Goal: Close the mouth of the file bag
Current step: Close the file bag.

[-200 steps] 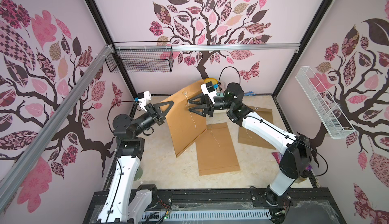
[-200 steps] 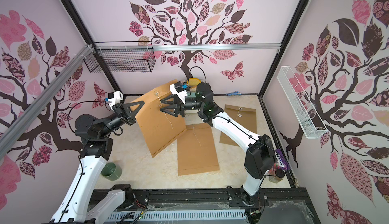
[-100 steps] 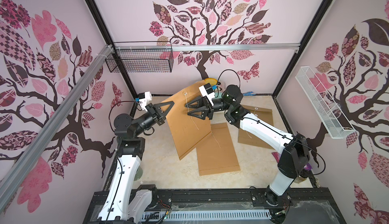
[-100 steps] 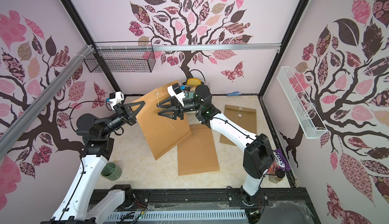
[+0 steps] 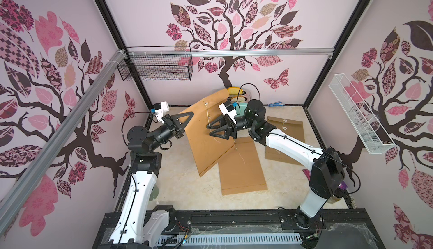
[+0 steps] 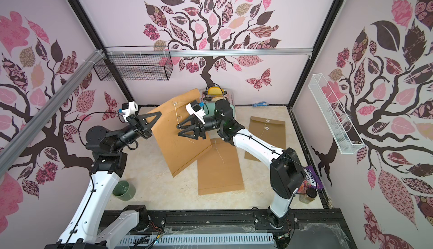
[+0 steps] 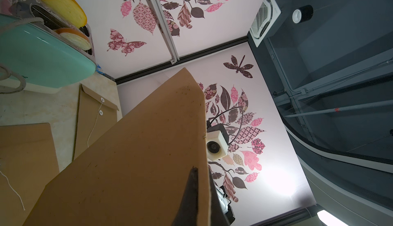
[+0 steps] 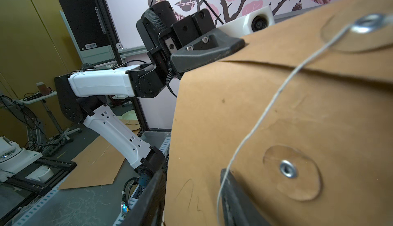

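Clock as in the top views, 12 = back wall.

At 7 o'clock a green cup (image 6: 124, 190) stands on the table (image 5: 178, 189) by the left arm's base. A black wire basket (image 5: 154, 70) hangs on the wall at abt 11.

At abt 10 is the left gripper (image 5: 191, 114) – jaws together, clamped on the left edge of the file bag (image 5: 206, 147). The right wrist view shows one finger (image 8: 208, 50) flat on the paper, nr where the flap (image 8: 319, 44) meets the body.

The file bag is mid-table toward 11, lifted & tilted, flap end up toward 12. Its low corner points to 6; its right lower corner overlaps a flat envelope (image 5: 241, 166); can't tell if it touches. The flap lies folded over the body. The string (image 8: 276, 91) hangs from the upper disc (image 8: 370, 23) & passes beside the lower disc (image 8: 288, 168), not wound on it.

The right gripper (image 5: 209, 130) is at centre, reaching toward 9 in front of the bag's face – jaws apart, clamped on nothing. The string lies against one finger (image 8: 234, 199).

At 12 is a mint toaster (image 7: 42, 61) w/ bread slices (image 7: 63, 8) in it. At 2 a second envelope (image 5: 285, 140) lies flat. A white wire basket (image 5: 358, 116) is on the wall at 3. At 4–5 sit a purple snack bag (image 6: 311, 180) & a jar (image 6: 309, 195).
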Robot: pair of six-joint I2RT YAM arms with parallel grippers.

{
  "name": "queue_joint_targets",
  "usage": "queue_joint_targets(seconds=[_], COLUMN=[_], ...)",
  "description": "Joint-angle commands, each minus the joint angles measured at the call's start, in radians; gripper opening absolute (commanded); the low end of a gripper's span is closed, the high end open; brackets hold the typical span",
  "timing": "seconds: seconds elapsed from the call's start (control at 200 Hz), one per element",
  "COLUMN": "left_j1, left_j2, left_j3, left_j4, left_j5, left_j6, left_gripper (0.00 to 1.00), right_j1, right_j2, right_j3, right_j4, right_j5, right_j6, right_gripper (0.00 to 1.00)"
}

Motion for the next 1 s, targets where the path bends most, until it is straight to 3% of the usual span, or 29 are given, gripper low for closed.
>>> queue_joint_targets(seconds=[0.0, 0.52, 0.995], left_j1=[-0.003, -0.004, -0.003], left_j2=[-0.003, -0.004, -0.003], left_j3=[0.026, 0.044, 0.055], left_j4=[0.051, 0.046, 0.039], left_j5=[-0.018, -0.026, -0.030], left_j6=[-0.008, -0.008, -0.008], left_gripper=[0.00, 0.00, 0.00], right_j1=[0.007, 0.014, 0.015], right_j2=[-0.037, -0.050, -0.075], right_j3=[-0.021, -0.127, -0.224], right_j4=[0.003, 0.037, 0.099], right_j5=[-0.015, -0.017, 0.009], right_j6=[-0.005, 0.013, 0.040], right_gripper=[0.43, 0.34, 0.33])
